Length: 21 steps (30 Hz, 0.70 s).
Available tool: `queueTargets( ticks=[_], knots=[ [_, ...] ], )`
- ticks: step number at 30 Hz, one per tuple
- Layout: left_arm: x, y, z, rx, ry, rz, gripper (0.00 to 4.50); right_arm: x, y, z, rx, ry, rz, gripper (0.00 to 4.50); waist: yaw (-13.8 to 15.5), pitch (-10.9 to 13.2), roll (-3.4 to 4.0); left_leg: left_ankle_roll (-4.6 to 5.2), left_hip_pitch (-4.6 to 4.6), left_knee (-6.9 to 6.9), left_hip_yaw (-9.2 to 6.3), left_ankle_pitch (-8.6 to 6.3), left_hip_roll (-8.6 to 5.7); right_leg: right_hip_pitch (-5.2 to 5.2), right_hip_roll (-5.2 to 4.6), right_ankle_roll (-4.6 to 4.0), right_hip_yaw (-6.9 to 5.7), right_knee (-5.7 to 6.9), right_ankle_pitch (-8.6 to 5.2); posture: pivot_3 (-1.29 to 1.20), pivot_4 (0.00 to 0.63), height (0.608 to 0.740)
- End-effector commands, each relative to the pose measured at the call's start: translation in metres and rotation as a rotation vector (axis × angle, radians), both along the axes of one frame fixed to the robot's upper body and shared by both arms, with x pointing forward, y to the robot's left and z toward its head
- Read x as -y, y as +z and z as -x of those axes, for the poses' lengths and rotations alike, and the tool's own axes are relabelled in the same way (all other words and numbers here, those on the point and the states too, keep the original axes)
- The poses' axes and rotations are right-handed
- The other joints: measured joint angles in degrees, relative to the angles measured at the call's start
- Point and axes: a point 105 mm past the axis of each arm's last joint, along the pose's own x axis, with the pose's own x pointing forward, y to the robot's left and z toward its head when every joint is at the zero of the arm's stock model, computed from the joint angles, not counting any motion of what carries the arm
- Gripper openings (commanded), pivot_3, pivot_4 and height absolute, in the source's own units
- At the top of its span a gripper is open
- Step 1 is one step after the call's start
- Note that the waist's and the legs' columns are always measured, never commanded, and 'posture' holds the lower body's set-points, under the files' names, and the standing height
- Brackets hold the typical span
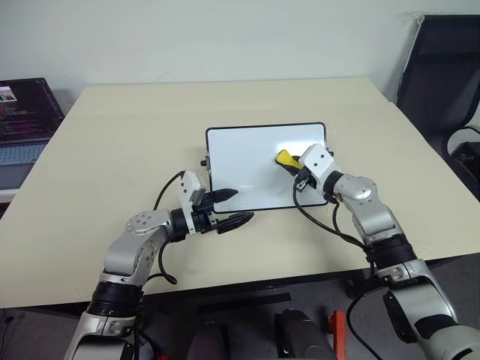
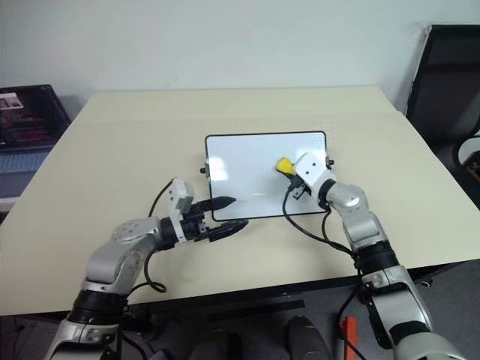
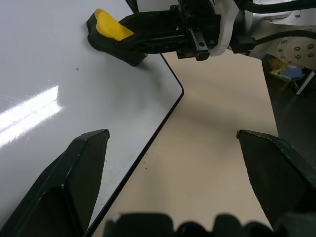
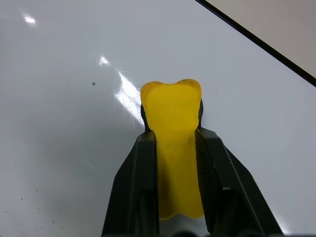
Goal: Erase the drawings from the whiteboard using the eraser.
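Yellow eraser point(image 4: 172, 148) clamped lengthwise in right gripper point(image 1: 294, 166) jaws, nose toward whiteboard point(image 1: 247, 161) far-left corner; left gripper point(image 1: 234, 207) jaws open over whiteboard edge and beige tabletop point(image 1: 112, 150).

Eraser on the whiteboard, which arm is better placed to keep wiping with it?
The right. Its gripper is shut on the eraser, already over the whiteboard. The left gripper is open at the board's near left corner, one finger over the board, the other over the table.
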Motion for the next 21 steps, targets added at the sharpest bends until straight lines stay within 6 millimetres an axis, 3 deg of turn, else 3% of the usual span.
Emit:
queueTargets(
  ticks=[1, 4, 6, 10, 14, 18, 21],
  knots=[
    [0.002, 0.015, -0.003, 0.071, 0.002, 0.013, 4.50, 0.046, 0.000, -0.020, 0.001, -0.200, 0.021, 0.68, 0.09, 0.00, 0.00, 0.03, 0.00, 0.00, 0.01, 0.02, 0.00, 0.00, 0.00, -0.01, 0.00, 0.00, 0.02, 0.00, 0.150, 0.740],
    [0.005, 0.017, -0.004, 0.083, 0.001, 0.021, 4.50, 0.067, 0.015, -0.030, 0.067, -0.293, 0.024, 0.68, 0.48, 0.00, 0.00, 0.10, -0.02, 0.01, 0.00, 0.07, -0.04, -0.01, -0.02, -0.02, 0.00, -0.01, 0.05, 0.00, 0.150, 0.740],
    [0.004, 0.017, -0.006, 0.089, 0.005, 0.025, 4.50, 0.071, 0.014, -0.032, 0.074, -0.307, 0.030, 0.68, 0.67, -0.01, -0.03, 0.11, -0.05, -0.01, 0.00, 0.07, -0.04, -0.01, -0.03, -0.02, -0.01, -0.05, 0.05, 0.00, 0.150, 0.740],
    [0.003, 0.016, -0.009, 0.089, -0.007, 0.013, 4.50, 0.060, 0.001, -0.028, 0.060, -0.277, 0.039, 0.68, 0.54, -0.03, -0.06, 0.11, -0.13, -0.07, 0.01, 0.06, -0.04, -0.04, -0.03, -0.01, -0.01, -0.14, 0.05, 0.00, 0.150, 0.740],
    [0.004, 0.020, -0.009, 0.096, -0.038, 0.010, 4.50, 0.039, -0.023, -0.011, -0.016, -0.178, 0.045, 0.68, 0.47, -0.07, -0.11, 0.10, -0.12, -0.08, 0.01, 0.06, -0.04, -0.04, -0.03, 0.01, 0.00, -0.13, 0.06, 0.00, 0.150, 0.740],
    [0.004, 0.021, -0.014, 0.098, -0.048, 0.002, 4.50, 0.013, -0.037, 0.005, -0.095, -0.062, 0.041, 0.68, 0.02, -0.08, -0.13, 0.11, -0.04, -0.08, 0.06, 0.06, -0.02, -0.04, -0.01, 0.01, 0.04, -0.08, 0.06, 0.00, 0.150, 0.740],
    [0.006, 0.023, -0.016, 0.104, -0.045, 0.009, 4.50, 0.007, -0.041, 0.012, -0.127, -0.029, 0.045, 0.68, -0.03, -0.08, -0.13, 0.11, 0.00, -0.08, 0.03, 0.07, 0.00, -0.03, 0.02, 0.00, 0.04, -0.04, 0.07, 0.00, 0.150, 0.740]
  ],
)
